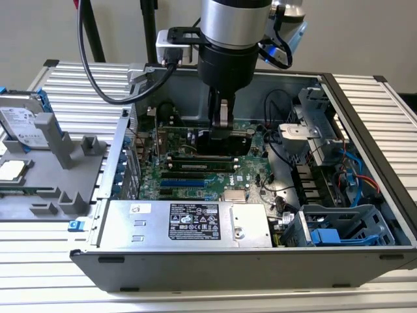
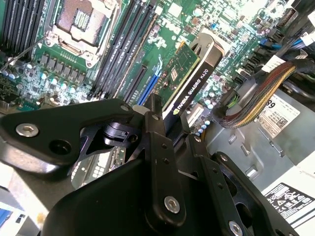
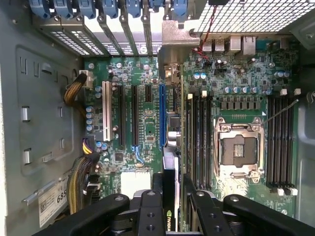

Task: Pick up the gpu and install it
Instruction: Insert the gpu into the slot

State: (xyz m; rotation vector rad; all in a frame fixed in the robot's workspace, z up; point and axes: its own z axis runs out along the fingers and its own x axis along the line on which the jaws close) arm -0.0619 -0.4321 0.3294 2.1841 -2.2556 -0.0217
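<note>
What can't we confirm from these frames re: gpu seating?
- gpu connector edge: in the second wrist view, hidden behind the card's own body, so contact with the blue slot is unclear.
- gpu bracket end: in the first wrist view, too edge-on to tell.
- Card in the exterior view: hidden by the gripper.
</note>
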